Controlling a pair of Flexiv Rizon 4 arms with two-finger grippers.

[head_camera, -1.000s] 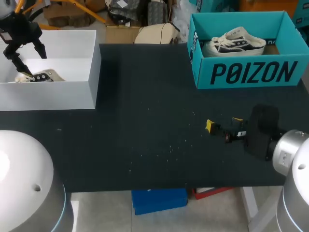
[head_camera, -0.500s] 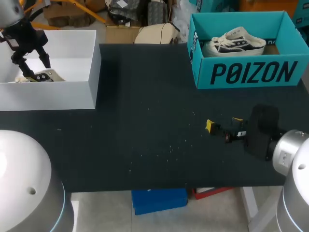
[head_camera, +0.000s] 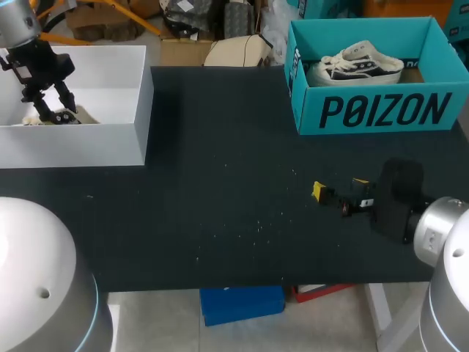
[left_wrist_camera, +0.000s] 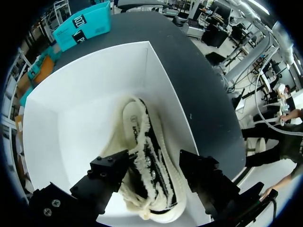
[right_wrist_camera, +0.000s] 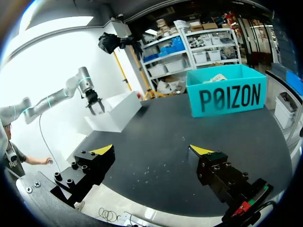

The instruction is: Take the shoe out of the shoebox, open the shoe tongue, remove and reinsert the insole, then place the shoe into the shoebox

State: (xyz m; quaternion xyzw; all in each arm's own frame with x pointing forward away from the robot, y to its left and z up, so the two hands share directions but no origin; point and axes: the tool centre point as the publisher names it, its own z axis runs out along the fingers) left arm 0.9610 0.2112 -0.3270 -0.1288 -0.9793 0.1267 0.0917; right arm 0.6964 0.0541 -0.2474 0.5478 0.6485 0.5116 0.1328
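Your left arm (head_camera: 22,33) enters at the upper left corner of the head view. It stands over the white box (head_camera: 110,150) in the upper left of the frame. Its wrist is turned so that the left pincer (head_camera: 51,108) points down into the box. Your right arm (head_camera: 440,235) enters at the lower right corner and lies low and roughly level above the worktop (head_camera: 220,183). The right pincer (head_camera: 339,188) points toward the left of the frame.

Lettering: the teal shoebox (head_camera: 370,110), at the upper right of the head view, carries large dark capitals across its front wall. A small mark shows on the insole of the shoe (head_camera: 69,115) in the white box, too small to make out.

Left pincer: open. In the left wrist view its black fingers (left_wrist_camera: 106,172) are spread wide, one on each side of the shoe at the level of the laces. One finger sits against the laced edge. Whether the other touches the shoe cannot be told. The shoe is pale with dark trim and lies on the floor of the white box.

Right pincer: open, with its yellow tips well apart. It grips nothing, and only bare worktop lies beneath it.

A second shoe (head_camera: 355,62) of the same colours lies inside the teal shoebox.
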